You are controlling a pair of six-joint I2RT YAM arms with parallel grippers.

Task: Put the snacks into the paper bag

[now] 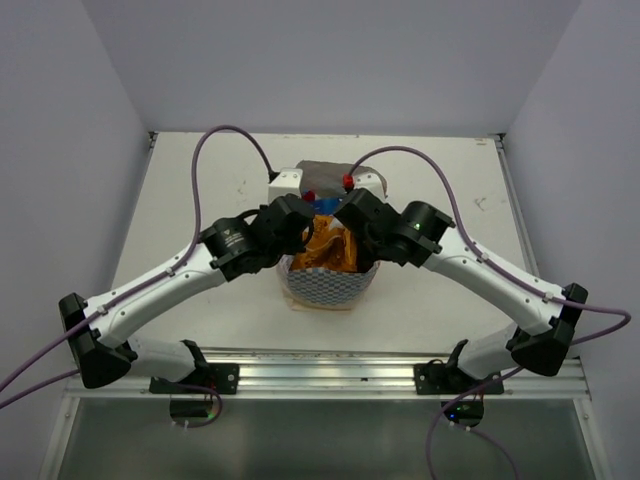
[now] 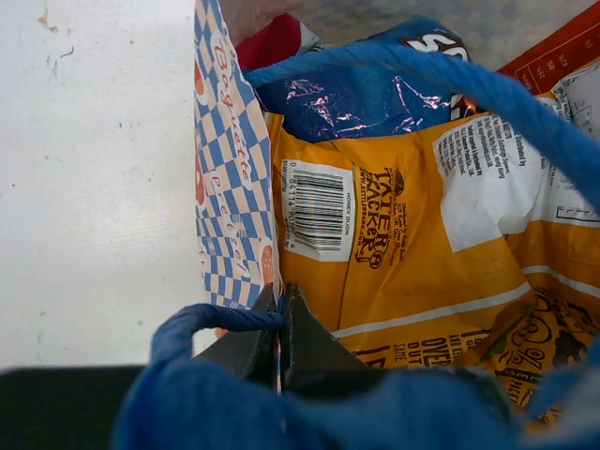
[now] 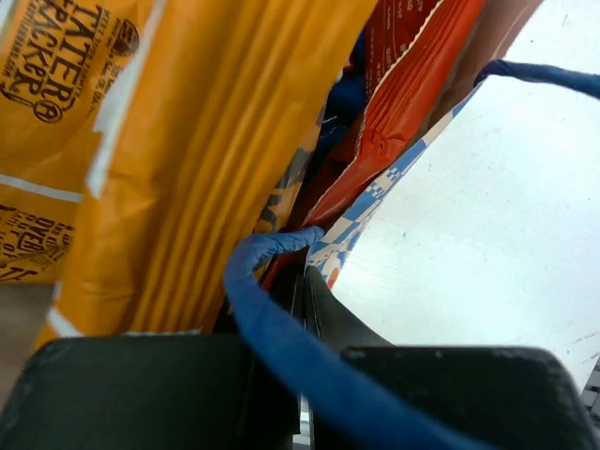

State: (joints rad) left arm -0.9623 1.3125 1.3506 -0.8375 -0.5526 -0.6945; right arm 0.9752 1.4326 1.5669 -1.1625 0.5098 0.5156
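Observation:
The paper bag (image 1: 325, 288) with its blue-and-white checked outside stands mid-table, filled with snacks (image 1: 330, 248). In the left wrist view an orange packet (image 2: 422, 244), a blue foil packet (image 2: 356, 94) and a red one (image 2: 272, 42) lie inside the bag's wall (image 2: 230, 187). My left gripper (image 2: 279, 323) is shut on that wall's rim, beside a blue string handle (image 2: 216, 319). My right gripper (image 3: 305, 291) is shut on the opposite wall (image 3: 375, 202), next to an orange packet (image 3: 216, 141) and a red packet (image 3: 412, 84). Both grippers, left (image 1: 305, 228) and right (image 1: 350, 215), are at opposite sides of the bag's mouth.
The bag's grey back wall stands just behind the snacks. White walls close in the table on three sides. A metal rail (image 1: 320, 370) runs along the near edge between the arm bases.

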